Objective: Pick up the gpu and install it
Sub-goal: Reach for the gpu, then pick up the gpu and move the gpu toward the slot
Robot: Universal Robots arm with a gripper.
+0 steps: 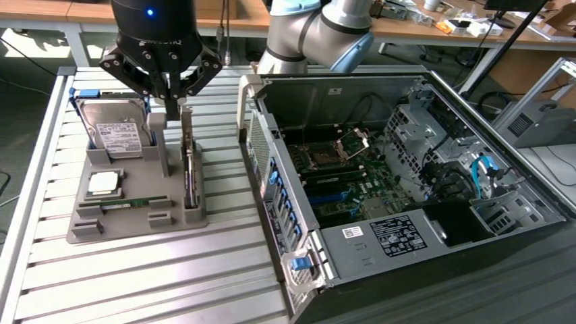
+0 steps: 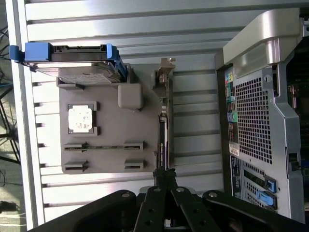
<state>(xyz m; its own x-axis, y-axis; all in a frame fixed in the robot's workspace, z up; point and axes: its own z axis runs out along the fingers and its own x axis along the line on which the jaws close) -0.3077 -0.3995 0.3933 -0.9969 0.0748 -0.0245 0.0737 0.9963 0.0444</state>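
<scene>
**Closed fingers hanging over the edge-on gpu**

I am keeping my black fingers (image 1: 171, 100) pressed together with nothing visibly between them. I am hovering just above the gpu (image 1: 190, 172), a thin dark circuit card with a metal end bracket. It is standing on its long edge in a slot of the grey plastic parts holder (image 1: 135, 219).

I am judging the card light and stiff but fragile. Its bare top edge looks like the place to pinch, away from the fan and the connector edge.

Edge-on, its fan face is hiding from me, and I cannot tell whether my tips are touching it.

A silver hard drive with a white label (image 1: 117, 131) is leaning in the holder beside it. The holder is resting on the slatted aluminium bench (image 1: 135, 283). The open black computer case (image 1: 279, 182) is sitting just beside it, and I cannot make out a card slot among its cables and shadow.
</scene>
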